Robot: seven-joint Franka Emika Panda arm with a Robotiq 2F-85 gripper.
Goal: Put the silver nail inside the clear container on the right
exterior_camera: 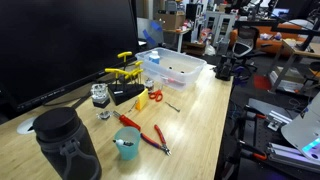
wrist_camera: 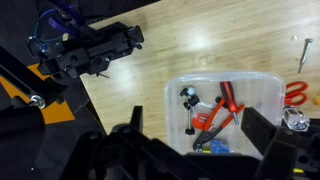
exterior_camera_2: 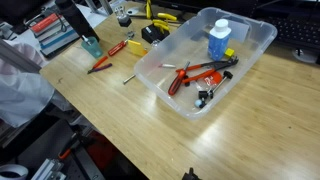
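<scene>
The silver nail [exterior_camera_2: 129, 78] lies flat on the wooden table, just outside the clear container [exterior_camera_2: 262, 40]; it also shows in the wrist view [wrist_camera: 304, 55] at the top right and faintly in an exterior view [exterior_camera: 172, 105]. The clear container [exterior_camera: 200, 67] holds a red-handled tool, a white-capped bottle and small black parts. In the wrist view my gripper [wrist_camera: 198, 135] is open and empty, high above the clear container [wrist_camera: 180, 100], with the nail well off to one side. The gripper shows near the top edge of exterior view 1 but not in exterior view 2.
Red-handled pliers [exterior_camera_2: 105, 58], orange-handled scissors [exterior_camera_2: 138, 47], a teal cup [exterior_camera_2: 92, 45] and a small glass jar [exterior_camera: 100, 97] stand near the nail. A black bottle [exterior_camera: 65, 145] and a large monitor [exterior_camera: 60, 45] are on the table. The table edge [wrist_camera: 100, 110] is close.
</scene>
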